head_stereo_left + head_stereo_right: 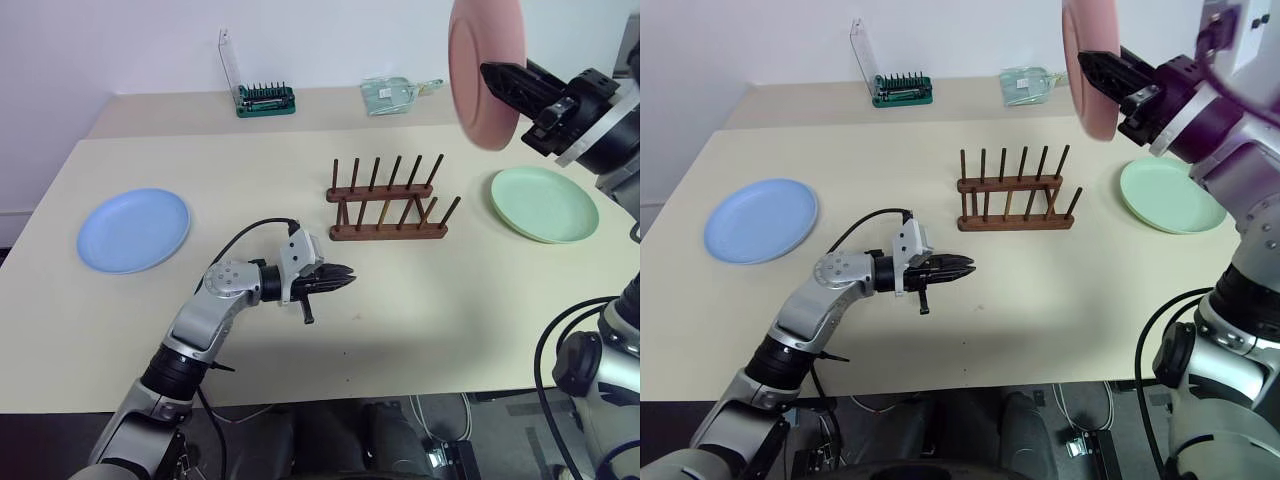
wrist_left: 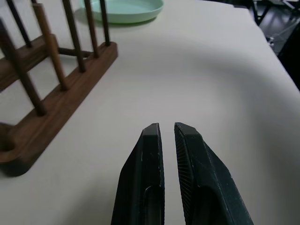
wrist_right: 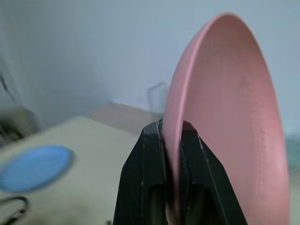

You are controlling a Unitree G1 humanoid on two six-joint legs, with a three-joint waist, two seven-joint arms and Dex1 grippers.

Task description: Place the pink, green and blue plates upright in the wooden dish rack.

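one plate is in the air: my right gripper [image 1: 492,73] is pinching the rim of the pink plate [image 1: 484,60], which hangs nearly on edge, high and clear of the table [image 1: 420,310]. the wooden rack [image 1: 388,205] lies below that gripper and off toward my left side, well apart from the plate. its two rails run side to side across the table, so the slots between the pegs face front to back; i judge the plate's face must stay square to the rails as it comes down.

the right arm is the one that counts for this slot. my left gripper [image 1: 338,279] hovers low over the table with its fingers pressed together on nothing, on the near side of the rack and pointing to the right, past it.

the green plate [image 1: 543,203] lies flat almost under the right gripper, beside the rack's end; the blue plate [image 1: 134,229] lies flat far beyond the left arm. the air above the pegs is open, and the tool case [image 1: 264,98] and clear bottle [image 1: 395,93] sit behind the rack near the wall, out of the path.
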